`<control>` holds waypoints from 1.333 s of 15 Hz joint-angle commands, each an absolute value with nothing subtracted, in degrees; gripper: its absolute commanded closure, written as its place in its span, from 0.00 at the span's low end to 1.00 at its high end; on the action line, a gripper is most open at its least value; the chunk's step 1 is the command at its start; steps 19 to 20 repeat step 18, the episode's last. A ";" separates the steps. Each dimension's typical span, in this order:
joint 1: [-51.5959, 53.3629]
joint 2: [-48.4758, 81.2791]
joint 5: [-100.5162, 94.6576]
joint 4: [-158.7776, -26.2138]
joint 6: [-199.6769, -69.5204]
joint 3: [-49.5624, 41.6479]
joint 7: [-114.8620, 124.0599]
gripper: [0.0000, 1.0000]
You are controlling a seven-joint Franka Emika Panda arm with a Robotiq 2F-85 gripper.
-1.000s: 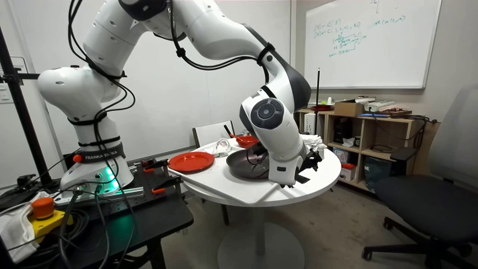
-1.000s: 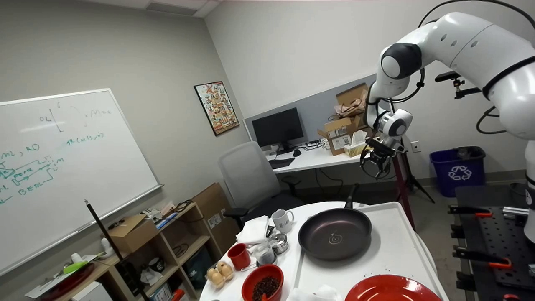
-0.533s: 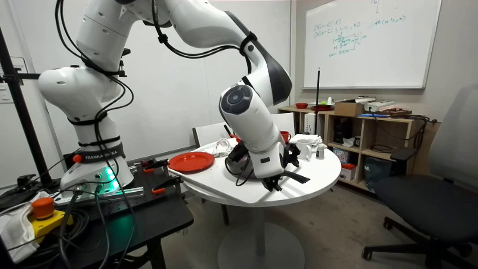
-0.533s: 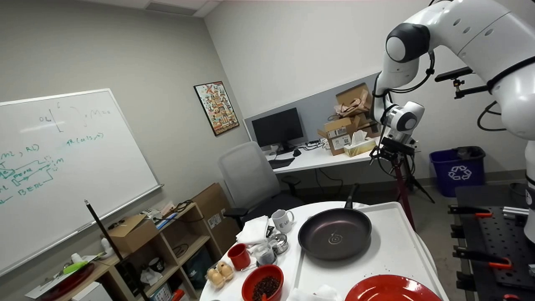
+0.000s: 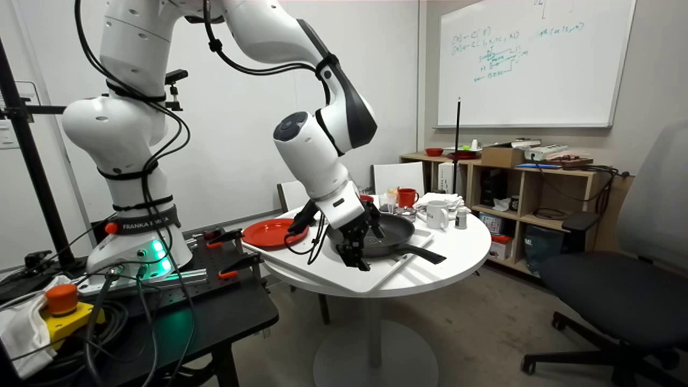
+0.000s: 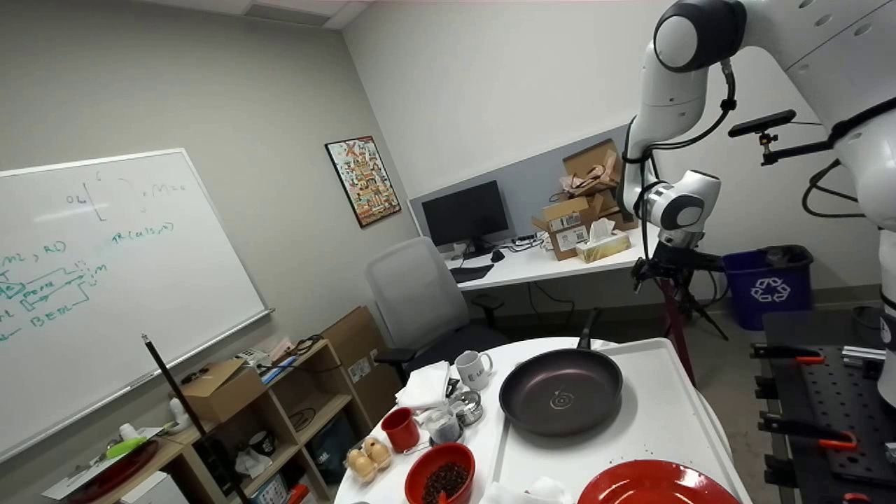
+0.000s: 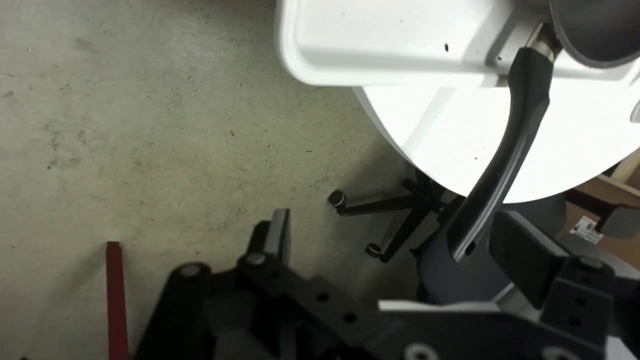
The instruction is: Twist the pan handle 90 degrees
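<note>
A: Where is the frying pan [image 6: 562, 392] now?

B: It is on the white tray [image 6: 665, 420], which lies on the round white bench [image 5: 465, 250]. The pan is black, wide and shallow, and it sits flat with its open side up.

A: And the pan handle [image 7: 515, 142]?

B: The handle goes out from the pan over the rim of the tray. In the wrist view, its free end appears beyond the edge of the bench.

A: How does the hand [image 7: 397, 240] stand?

B: Its two fingers [image 7: 525, 255] are wide apart from each other. In the wrist view, the end of the handle appears between them, nearer to one finger. In both exterior views, however, a clear gap shows between the hand and the handle, so these two are apart.

A: What other things are on the bench?

B: A red plate [image 5: 275, 233] is also on the tray, near the pan. Beside the tray there are a white mug [image 6: 474, 369], a red mug [image 6: 400, 428], a red bowl [image 6: 415, 481] with dark contents, and some brown eggs [image 6: 362, 465].
</note>
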State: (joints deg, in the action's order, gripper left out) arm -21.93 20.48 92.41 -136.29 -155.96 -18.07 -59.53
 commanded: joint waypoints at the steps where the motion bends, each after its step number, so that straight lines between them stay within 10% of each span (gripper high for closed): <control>1: -17.80 11.94 100.62 -144.50 -163.55 -17.13 -75.01 0.00; 20: -5.57 -1.09 122.05 -158.47 -177.97 -14.31 -124.95 0.00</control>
